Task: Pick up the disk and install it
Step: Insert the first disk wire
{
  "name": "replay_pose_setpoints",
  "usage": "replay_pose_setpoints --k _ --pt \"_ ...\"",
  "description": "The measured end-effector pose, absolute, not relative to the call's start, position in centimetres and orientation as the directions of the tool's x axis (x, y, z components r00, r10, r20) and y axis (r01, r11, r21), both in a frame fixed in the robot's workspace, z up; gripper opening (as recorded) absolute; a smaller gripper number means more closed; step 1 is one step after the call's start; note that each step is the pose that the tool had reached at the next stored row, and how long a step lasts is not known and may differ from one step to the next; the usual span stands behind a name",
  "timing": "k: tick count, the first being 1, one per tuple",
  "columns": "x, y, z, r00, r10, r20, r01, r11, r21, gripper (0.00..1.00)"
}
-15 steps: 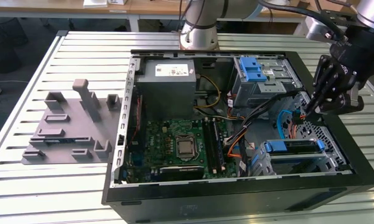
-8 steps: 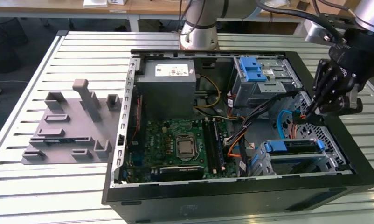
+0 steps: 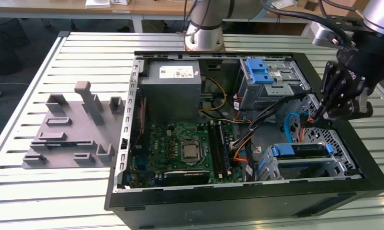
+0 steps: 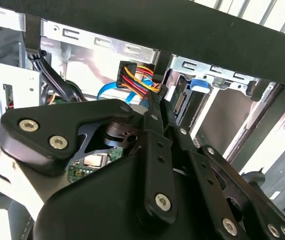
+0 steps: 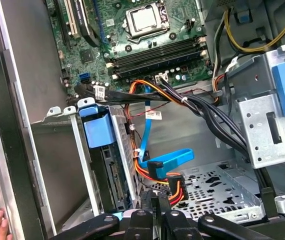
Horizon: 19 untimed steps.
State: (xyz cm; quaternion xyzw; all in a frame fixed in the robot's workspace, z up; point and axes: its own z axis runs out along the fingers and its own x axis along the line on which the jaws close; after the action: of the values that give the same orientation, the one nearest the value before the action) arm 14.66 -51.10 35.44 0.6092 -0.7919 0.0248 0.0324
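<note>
Exterior view, disk [image 3: 299,150]: we see it seated in the front drive bay of the case [image 3: 243,203].
Tool [image 3: 331,114]: just above that bay; it is nearly closed.
Advice: we keep clear of the cables [image 5: 202,107].

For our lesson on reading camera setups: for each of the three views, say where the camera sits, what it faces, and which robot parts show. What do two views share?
Exterior view: off the arm, above the table, looking down into the open computer case; arm and gripper at the exterior view's right.
First wrist view: on the arm, facing the motherboard and blue cable; gripper links at its edge.
Second wrist view: on the arm, close behind the gripper linkage, facing drive bays.
Shared: both wrist views show orange-yellow power wires.
</note>
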Motion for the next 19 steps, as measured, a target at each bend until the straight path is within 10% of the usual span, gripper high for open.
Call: replay_pose_setpoints --k 19 --pt "13.3 -52.5 35.3 -0.208 -0.976 0.069 -0.977 0.205 -0.052 0.16"
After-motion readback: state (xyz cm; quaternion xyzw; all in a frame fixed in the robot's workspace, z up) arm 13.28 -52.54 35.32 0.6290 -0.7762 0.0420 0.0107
